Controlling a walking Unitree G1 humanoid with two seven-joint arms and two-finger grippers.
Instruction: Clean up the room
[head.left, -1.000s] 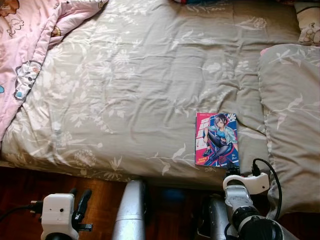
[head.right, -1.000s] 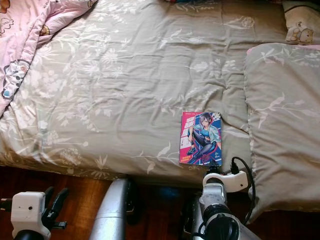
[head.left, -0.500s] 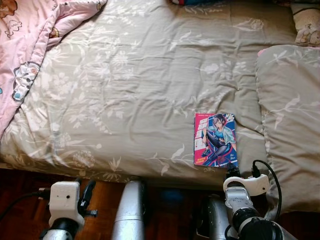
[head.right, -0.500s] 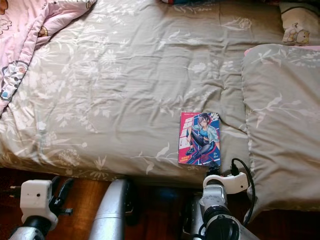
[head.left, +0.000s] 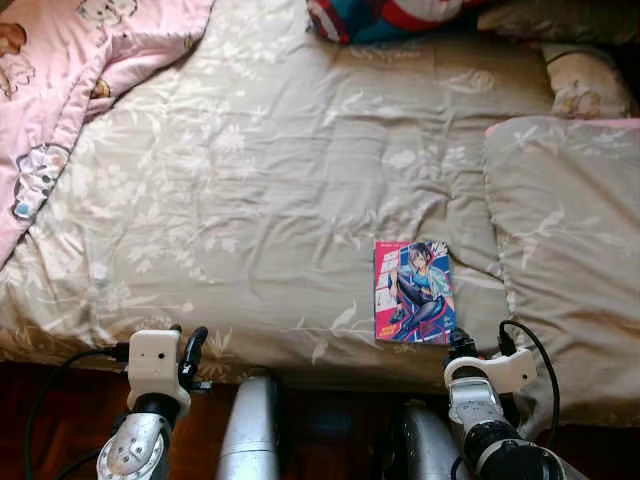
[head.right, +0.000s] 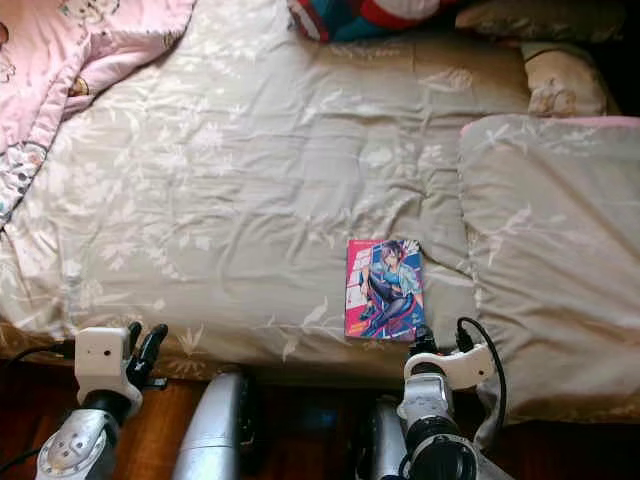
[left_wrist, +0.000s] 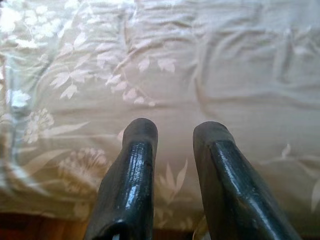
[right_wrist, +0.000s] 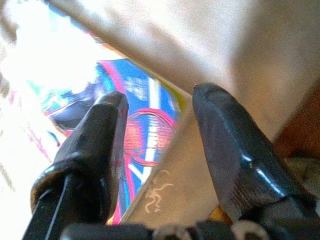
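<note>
comic book (head.left: 413, 292) on bed (head.left: 260, 190), pillow (head.left: 565, 250) to its right
</note>
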